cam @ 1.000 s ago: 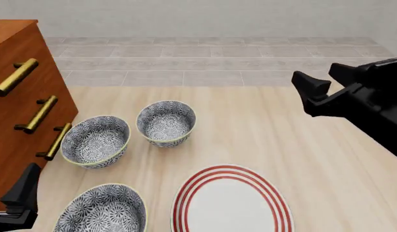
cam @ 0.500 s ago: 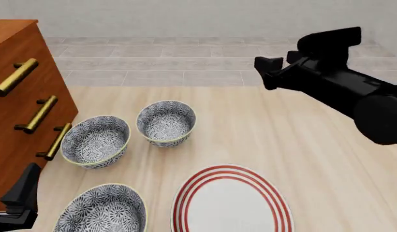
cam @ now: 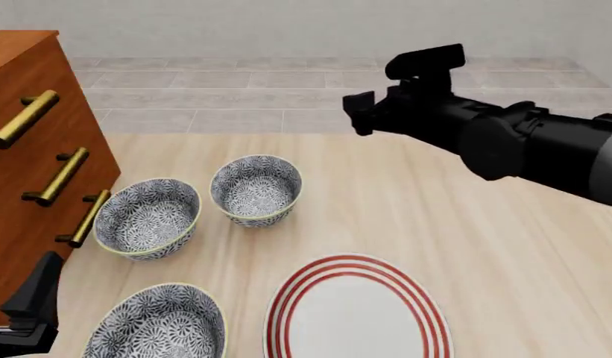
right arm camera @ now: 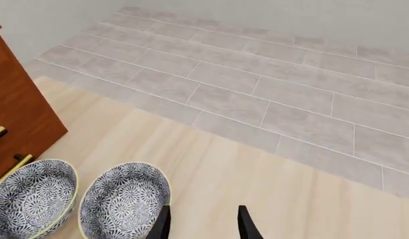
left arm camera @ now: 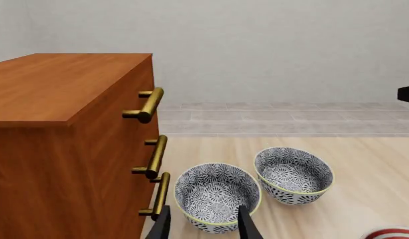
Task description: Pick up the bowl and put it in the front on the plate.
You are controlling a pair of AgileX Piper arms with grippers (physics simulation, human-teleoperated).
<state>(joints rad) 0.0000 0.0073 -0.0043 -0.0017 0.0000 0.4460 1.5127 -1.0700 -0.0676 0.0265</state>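
Observation:
Three look-alike patterned bowls stand left of centre: a far bowl (cam: pixel 256 188), a bowl (cam: pixel 147 218) by the cabinet, and a near bowl (cam: pixel 159 322) at the front edge. The red-ringed plate (cam: pixel 358 312) lies at the front, right of the near bowl. My right gripper (cam: pixel 361 112) hovers open and empty, high over the table's far edge, behind and right of the far bowl. In the right wrist view this gripper (right arm camera: pixel 201 226) shows the far bowl (right arm camera: pixel 124 199) beside one finger. My left gripper (cam: pixel 32 302) waits open at the front left; in its wrist view it (left arm camera: pixel 204 228) faces the cabinet-side bowl (left arm camera: pixel 217 195).
A wooden cabinet (cam: pixel 37 149) with brass handles fills the left side, close to the cabinet-side bowl. Beyond the table's far edge lies a grey tiled floor (cam: pixel 246 93). Bare tabletop (cam: pixel 465 224) stretches to the right of the bowls and plate.
My right arm has swung left across the table, carrying its open gripper from the right edge to above the far middle. The left gripper, bowls and plate have not moved.

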